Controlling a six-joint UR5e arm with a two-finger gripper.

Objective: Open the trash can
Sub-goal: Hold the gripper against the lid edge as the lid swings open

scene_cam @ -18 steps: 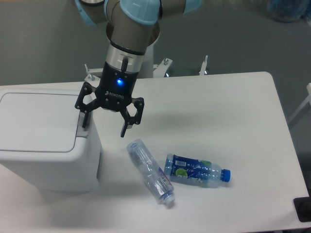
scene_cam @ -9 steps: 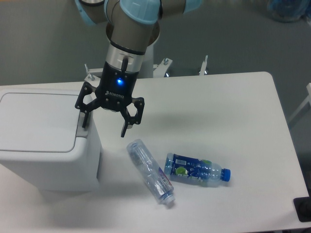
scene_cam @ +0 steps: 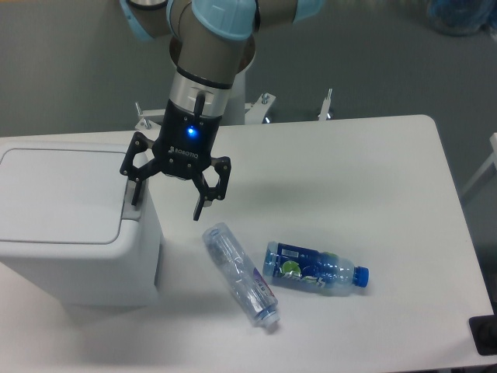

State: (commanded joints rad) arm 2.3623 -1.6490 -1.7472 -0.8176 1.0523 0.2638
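A: Hand (scene_cam: 166, 200)?
B: Spread wide, holding nothing, one finger at the bin's (scene_cam: 70, 225) right edge.
A: Bin?
B: Left on the surface (scene_cam: 349, 179), lid down. Two bottles (scene_cam: 241, 273) beside.

The boxy white trash can (scene_cam: 70, 233) stands upright, lid shut.

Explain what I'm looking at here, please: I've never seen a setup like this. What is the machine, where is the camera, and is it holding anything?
One fixed camera looks down at a white table from the front. The machine is a single robot arm; the black two-fingered claw at its end is the gripper. It is open and holds nothing. One finger sits at the right edge of the trash can, a big white bin whose flat lid is shut. On the table lie two plastic bottles on their sides: a clear bottle and a blue-labelled bottle with a blue cap.
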